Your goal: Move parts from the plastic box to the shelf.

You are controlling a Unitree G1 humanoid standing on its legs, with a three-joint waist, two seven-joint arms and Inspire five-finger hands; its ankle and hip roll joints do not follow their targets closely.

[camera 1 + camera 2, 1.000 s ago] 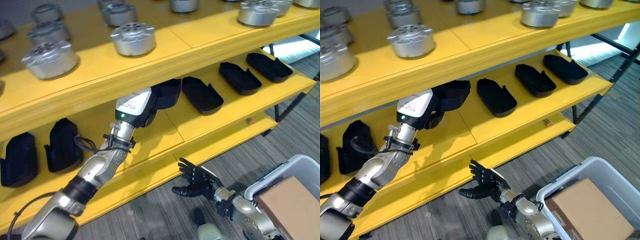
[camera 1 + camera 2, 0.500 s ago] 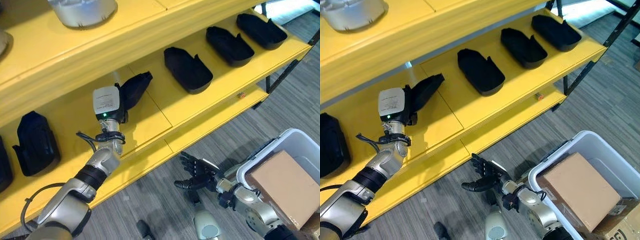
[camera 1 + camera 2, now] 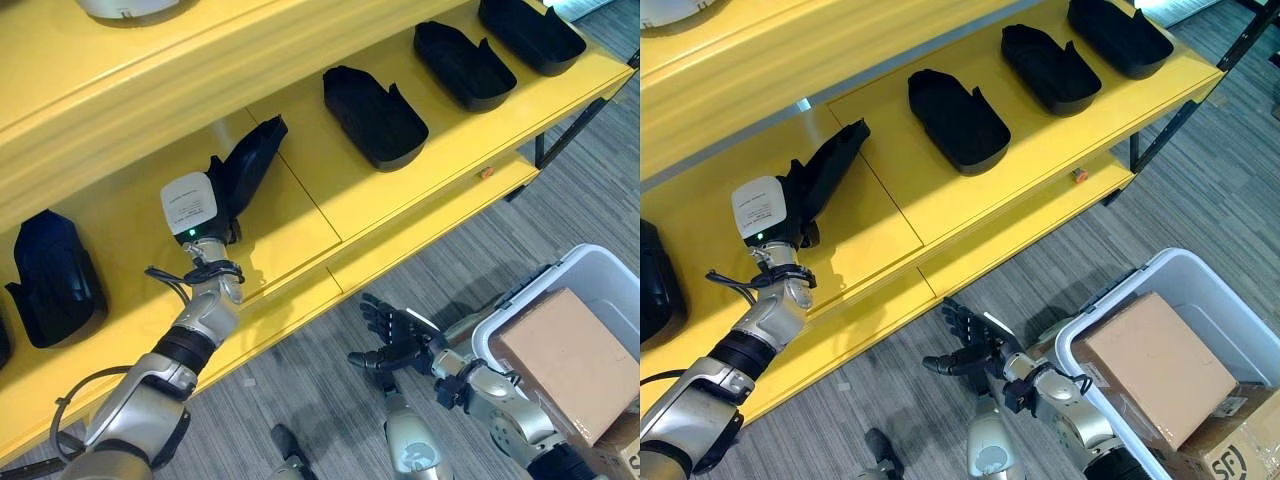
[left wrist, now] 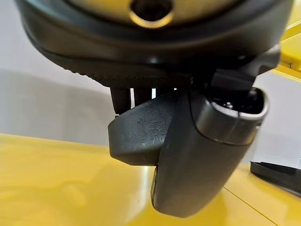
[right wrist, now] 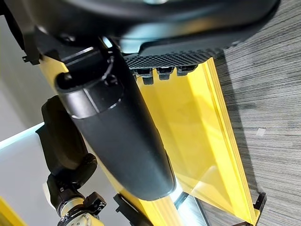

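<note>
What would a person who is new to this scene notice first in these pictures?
The bright yellow shelf stands out first, with a row of black parts lying on its lower level. The left hand reaches onto that level, its fingers curled round one tilted black part. Low on the right, the right hand hangs open above the grey floor, beside a plastic box that holds a cardboard box.

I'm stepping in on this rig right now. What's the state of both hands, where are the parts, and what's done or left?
Left hand: shut on a black part, holding it tilted over the yellow shelf, not yet set down.
Right hand: open and holding nothing, above the floor beside the plastic box.
Done: black parts already lie along the shelf, such as one right of the held part.
Left: set this part down, let go.
</note>
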